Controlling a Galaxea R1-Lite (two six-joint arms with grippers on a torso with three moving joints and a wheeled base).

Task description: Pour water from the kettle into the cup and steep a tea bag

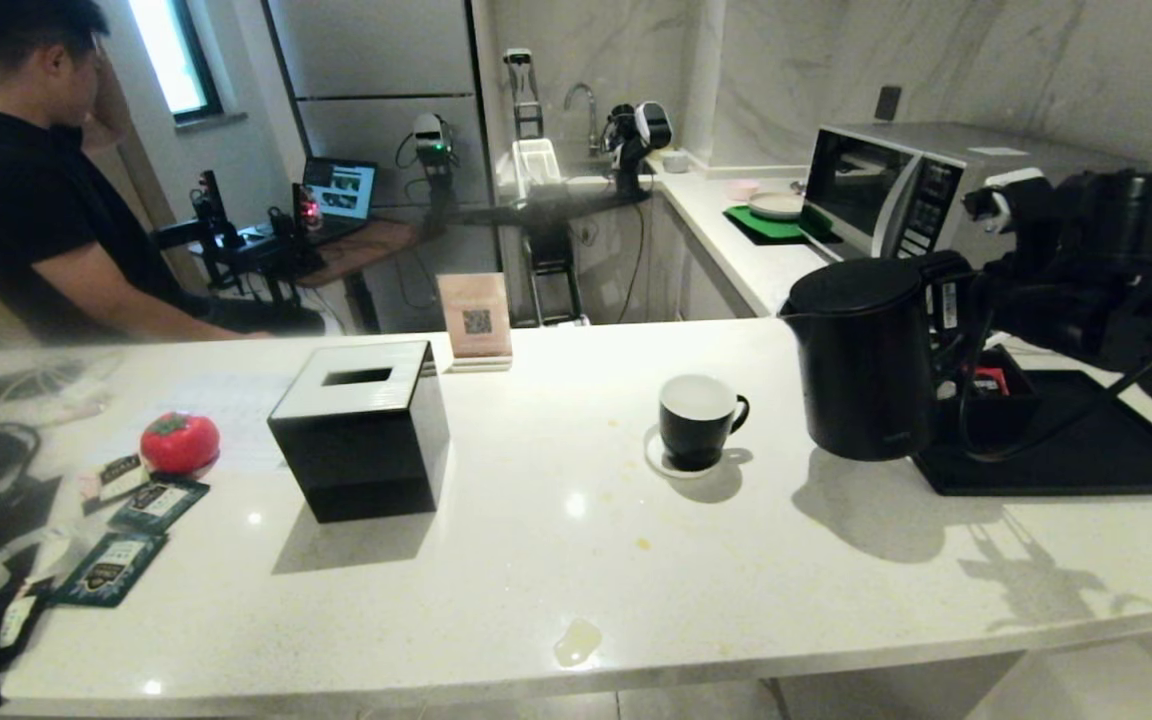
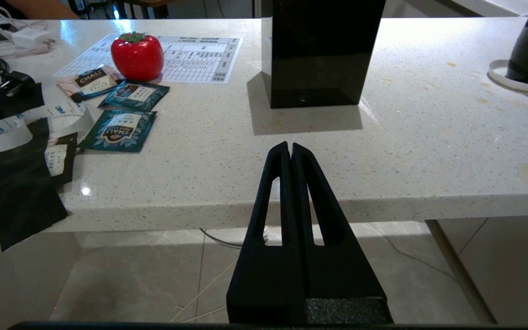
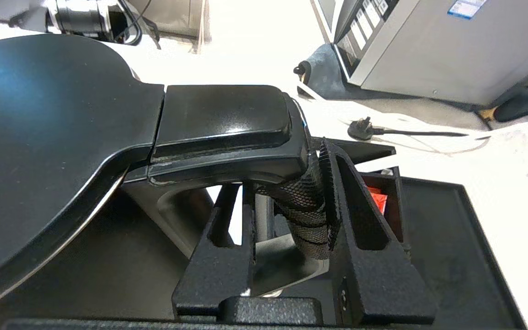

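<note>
The white speckled counter point(image 1: 556, 560) carries the tissue box point(image 1: 361, 430), tray point(image 1: 1086, 450) and coaster point(image 1: 658, 458).

kitchen, microwave point(image 1: 896, 195), sink tap point(image 1: 584, 105), counter point(image 1: 556, 560)

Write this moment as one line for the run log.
right tool: shut on kettle handle | kettle: right of cup, spout toward it | left tool: shut, idle before counter edge | pouring: not yet

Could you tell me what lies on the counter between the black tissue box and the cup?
Only bare counter with faint stains lies between tissue box and cup, in the head view.
</note>
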